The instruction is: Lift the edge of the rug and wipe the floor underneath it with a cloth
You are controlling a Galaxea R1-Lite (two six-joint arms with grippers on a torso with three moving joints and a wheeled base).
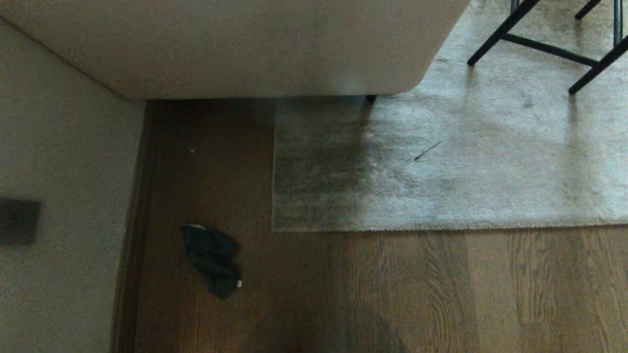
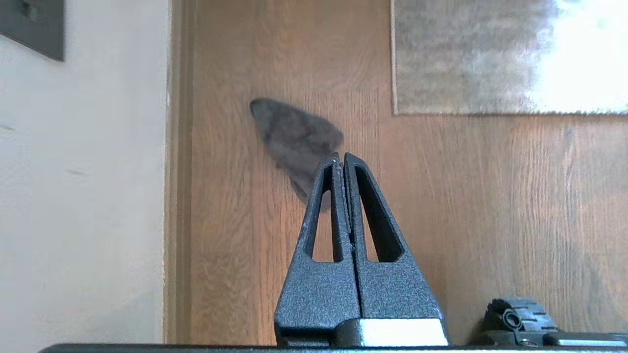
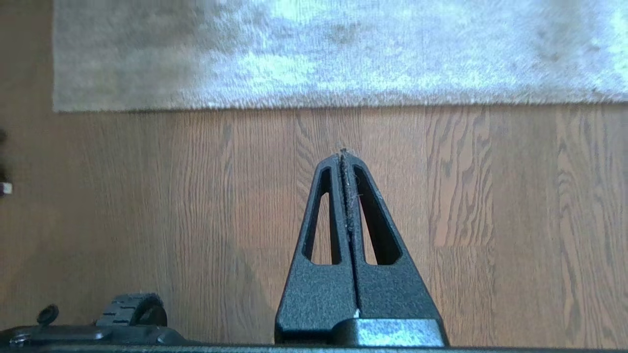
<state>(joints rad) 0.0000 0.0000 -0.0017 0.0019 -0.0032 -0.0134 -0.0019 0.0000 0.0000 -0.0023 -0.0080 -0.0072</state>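
We have yet to begin: the rug edge (image 1: 441,226) lies flat on the floor (image 1: 441,294), the cloth (image 1: 212,260) sits near the rug's corner by the wall, and the left gripper (image 2: 342,157) and right gripper (image 3: 343,154), both closed and empty, must first open to fetch the cloth.

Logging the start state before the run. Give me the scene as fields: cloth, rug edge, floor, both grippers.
cloth: crumpled on the floor, near the wall, apart from the rug
rug edge: flat on the floor, corner not lifted
floor: wood planks
left gripper: shut, empty, above the floor
right gripper: shut, empty, above the floor
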